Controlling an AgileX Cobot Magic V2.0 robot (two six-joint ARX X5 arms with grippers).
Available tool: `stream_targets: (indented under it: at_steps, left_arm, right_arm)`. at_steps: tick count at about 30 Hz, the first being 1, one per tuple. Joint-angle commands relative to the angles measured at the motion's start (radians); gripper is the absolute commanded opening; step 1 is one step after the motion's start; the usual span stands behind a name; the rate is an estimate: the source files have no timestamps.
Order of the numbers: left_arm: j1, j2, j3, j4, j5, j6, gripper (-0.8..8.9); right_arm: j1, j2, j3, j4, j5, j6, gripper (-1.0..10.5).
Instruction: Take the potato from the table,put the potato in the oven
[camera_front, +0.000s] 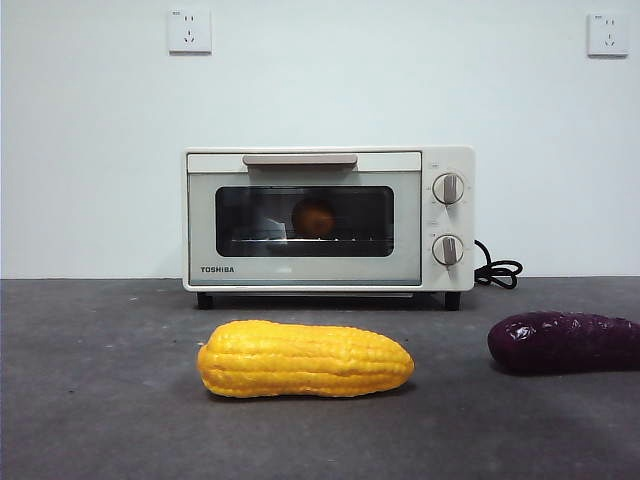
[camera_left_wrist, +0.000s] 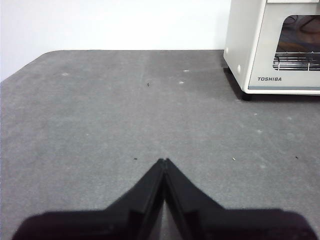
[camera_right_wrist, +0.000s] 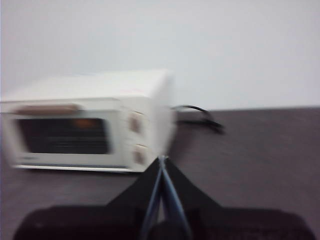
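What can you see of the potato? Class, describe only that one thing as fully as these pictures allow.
The potato is a small, rounded, orange-brown lump with smooth matte-looking skin. It sits inside the oven, seen dimly through the dark glass of the shut door, near the middle of the chamber on the wire rack. Neither gripper touches it. The right wrist view shows it only as an orange blur.
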Motion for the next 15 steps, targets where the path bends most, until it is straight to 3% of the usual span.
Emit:
stream_targets:
  at_steps: [1,8,15]
  left_arm:
    - [0.003,0.0,-0.01,0.006,0.002,0.013,-0.04]
    - [0.003,0.0,-0.01,0.006,0.002,0.013,-0.04]
    - [0.003,0.0,-0.01,0.006,0.002,0.013,-0.04]
  right_arm:
    - [-0.045,-0.05,-0.102,0.057,0.034,0.008,0.0]
    - [-0.05,-0.177,-0.305,0.159,0.139,0.008,0.0]
    - [-0.048,-0.221,-0.372,0.134,0.154,-0.015,0.0]
